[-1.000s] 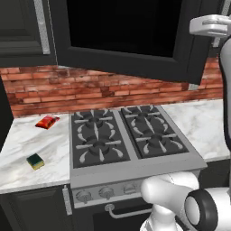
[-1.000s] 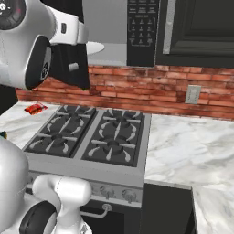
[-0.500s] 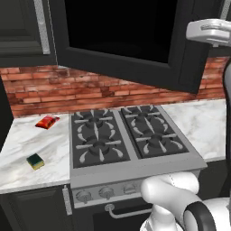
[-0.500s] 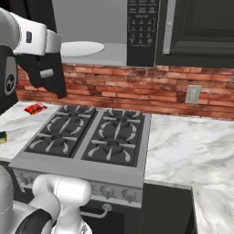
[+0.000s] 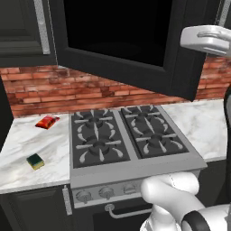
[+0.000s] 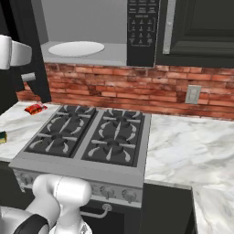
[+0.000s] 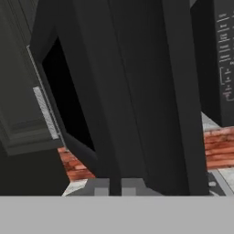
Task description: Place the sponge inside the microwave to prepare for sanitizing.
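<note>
Closest, the gripper [image 7: 115, 187] has its fingers clenched together on nothing, right up against the swung-open microwave [image 6: 91, 32] door. The left base view catches the sponge [image 5: 35, 161] on the marble counter, left of the stove [image 5: 128, 137]. The right base view shows the microwave's white plate [image 6: 76, 48]; its panel lettering looks too blurred to read.

A rendered home kitchen. A four-burner gas stove [image 5: 126, 140] with dark grates and a row of knobs sits between white marble counters [image 6: 183, 151]. A red brick backsplash [image 6: 137, 89] runs behind it, with a wall outlet [image 6: 194, 94]. Above hangs a black microwave [image 6: 142, 32], its door swung open, showing a grey interior and white round plate [image 6: 76, 48]. Dark cabinets [image 6: 201, 27] with silver handles flank it.
</note>
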{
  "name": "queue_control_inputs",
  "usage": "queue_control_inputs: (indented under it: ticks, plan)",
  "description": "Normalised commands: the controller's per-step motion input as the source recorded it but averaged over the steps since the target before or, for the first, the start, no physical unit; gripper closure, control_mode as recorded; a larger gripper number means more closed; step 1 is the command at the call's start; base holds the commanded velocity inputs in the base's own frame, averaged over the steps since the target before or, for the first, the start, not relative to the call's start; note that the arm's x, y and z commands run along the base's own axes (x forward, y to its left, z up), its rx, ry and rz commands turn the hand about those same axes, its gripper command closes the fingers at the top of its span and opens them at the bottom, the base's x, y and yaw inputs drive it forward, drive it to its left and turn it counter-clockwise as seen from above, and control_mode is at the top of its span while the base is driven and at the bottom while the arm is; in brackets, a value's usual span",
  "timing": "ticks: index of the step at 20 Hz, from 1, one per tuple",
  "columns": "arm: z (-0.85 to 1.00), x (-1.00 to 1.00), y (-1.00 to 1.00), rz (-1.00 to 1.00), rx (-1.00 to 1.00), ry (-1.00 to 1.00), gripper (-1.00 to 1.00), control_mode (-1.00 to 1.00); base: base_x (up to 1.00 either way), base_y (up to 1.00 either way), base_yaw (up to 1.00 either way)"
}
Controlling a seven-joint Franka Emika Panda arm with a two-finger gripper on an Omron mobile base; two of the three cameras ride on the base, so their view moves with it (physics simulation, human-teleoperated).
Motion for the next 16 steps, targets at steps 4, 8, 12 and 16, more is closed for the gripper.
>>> queue_control_inputs:
  ticks: [4, 8, 12, 16]
  plan:
    - [-0.09, -0.33, 0.17, 0.0, 0.07, 0.01, -1.0, -1.0, 0.0, 0.0, 0.0]
    - [0.0, -0.31, -0.13, 0.0, 0.08, 0.0, -1.0, -1.0, 0.0, 0.0, 0.0]
    - [0.04, -0.38, -0.32, 0.0, 0.11, 0.0, -1.0, -1.0, 0.0, 0.0, 0.0]
    - [0.0, -0.15, -0.49, 0.0, 0.09, 0.0, -1.0, -1.0, 0.0, 0.0, 0.0]
